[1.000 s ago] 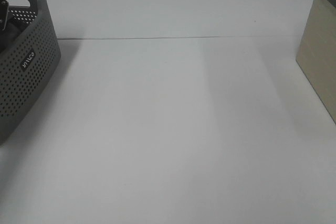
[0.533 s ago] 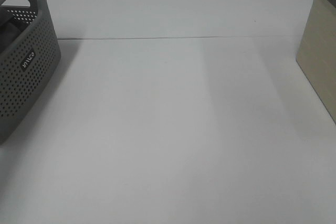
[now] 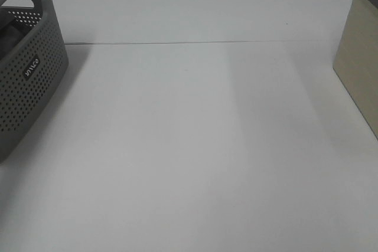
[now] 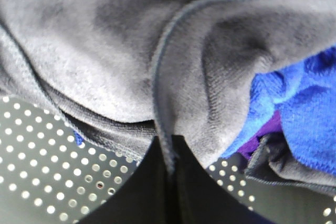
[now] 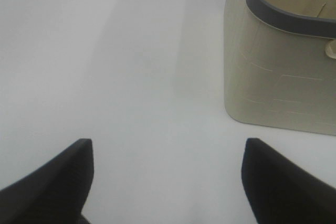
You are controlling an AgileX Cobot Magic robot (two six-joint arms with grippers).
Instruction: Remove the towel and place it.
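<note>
a: how many containers on the table [image 3: 195, 146]?
b: two. one dark grey perforated basket [image 3: 29, 81] at ten o'clock, one beige bin [image 3: 359, 69] at three o'clock.
a: cloths?
b: in the basket, one grey towel [image 4: 105, 51] and one blue cloth [image 4: 299, 108]. there's also one purple scrap [image 4: 257, 142], too hidden to say if it's a separate piece.
a: grippers?
b: two, one per wrist camera: left gripper [image 4: 169, 148], right gripper [image 5: 168, 150].
a: tables?
b: one, with one seam line [image 3: 195, 42] across it toward twelve o'clock.
</note>
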